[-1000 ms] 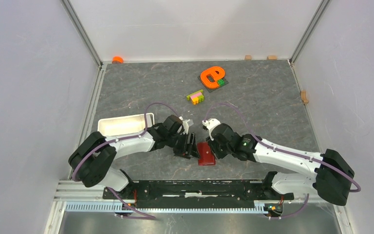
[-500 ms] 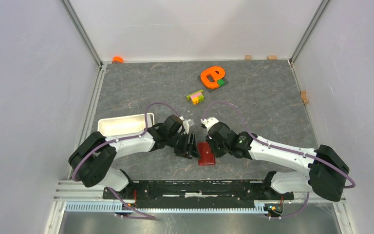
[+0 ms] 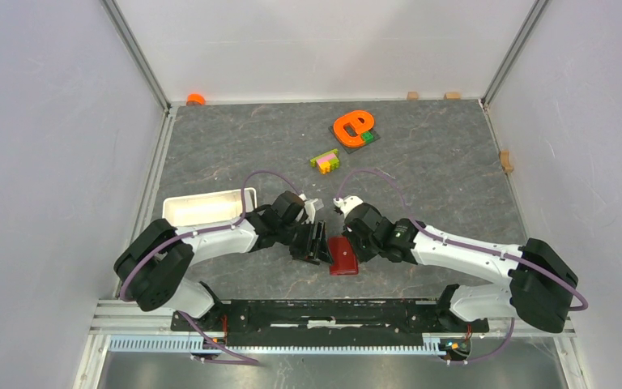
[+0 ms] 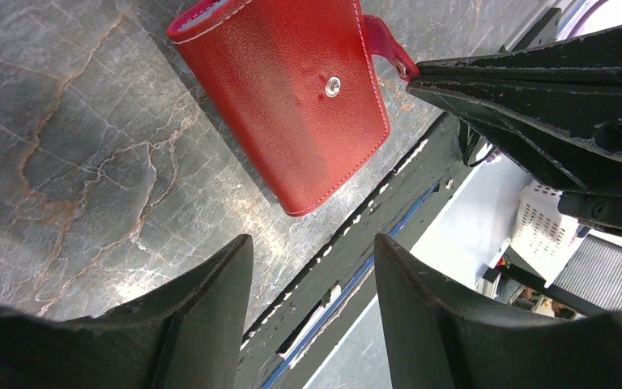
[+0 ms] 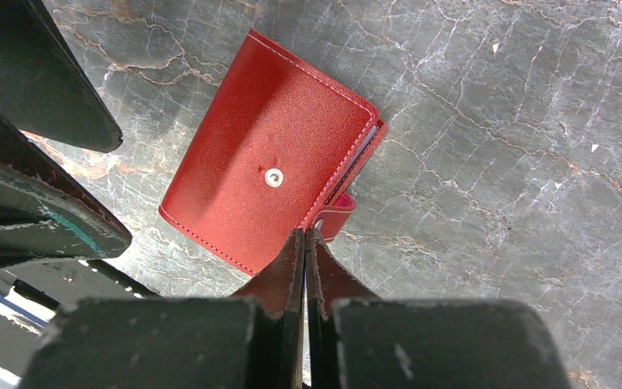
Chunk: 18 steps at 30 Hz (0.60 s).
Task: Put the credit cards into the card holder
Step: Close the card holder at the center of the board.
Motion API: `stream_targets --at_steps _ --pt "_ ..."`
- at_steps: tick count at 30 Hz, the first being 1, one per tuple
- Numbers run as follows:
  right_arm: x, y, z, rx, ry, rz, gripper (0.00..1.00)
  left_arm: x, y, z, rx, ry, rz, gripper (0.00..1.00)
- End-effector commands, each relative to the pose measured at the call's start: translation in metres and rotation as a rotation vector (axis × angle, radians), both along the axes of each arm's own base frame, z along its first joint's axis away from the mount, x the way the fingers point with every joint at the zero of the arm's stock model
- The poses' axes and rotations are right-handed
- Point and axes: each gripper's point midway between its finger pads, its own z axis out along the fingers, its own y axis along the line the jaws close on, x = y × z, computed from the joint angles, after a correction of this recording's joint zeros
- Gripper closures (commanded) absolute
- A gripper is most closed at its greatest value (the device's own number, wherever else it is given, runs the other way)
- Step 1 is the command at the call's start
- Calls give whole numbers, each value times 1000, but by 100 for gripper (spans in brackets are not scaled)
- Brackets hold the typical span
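The dark red card holder (image 3: pixel 342 255) (image 4: pixel 291 97) (image 5: pixel 267 178) lies folded shut on the grey table, its snap tab (image 5: pixel 336 220) loose at one side. Only a thin light-blue edge of the credit cards (image 5: pixel 364 146) shows inside the fold; otherwise they are hidden. My right gripper (image 5: pixel 304 233) (image 3: pixel 345 241) is shut, its tips against the end of the tab; whether the tab is pinched between them does not show. My left gripper (image 4: pixel 312 239) (image 3: pixel 317 243) hangs open just left of the holder, with nothing between its fingers.
A white tray (image 3: pixel 206 207) stands behind the left arm. An orange e-shaped toy (image 3: pixel 352 127) and coloured blocks (image 3: pixel 325 161) lie farther back. The black base rail (image 3: pixel 324 312) runs just in front of the holder.
My right gripper has closed at the snap tab and its arm has shifted slightly left. The left gripper narrowed a little. The card holder has not moved.
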Motion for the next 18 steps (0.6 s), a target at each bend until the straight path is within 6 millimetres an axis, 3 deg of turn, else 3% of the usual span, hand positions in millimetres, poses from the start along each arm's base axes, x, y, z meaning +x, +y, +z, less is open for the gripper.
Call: stream_targets --at_steps 1,11,18 --pt "9 3 10 13 -33 -23 100 1 -7 8 -31 -9 -11 37" --pt "8 23 16 108 -75 96 100 -3 -6 -5 1 31 -17 39" --pt "7 31 6 98 -43 139 100 -4 -9 -12 6 58 -21 44"
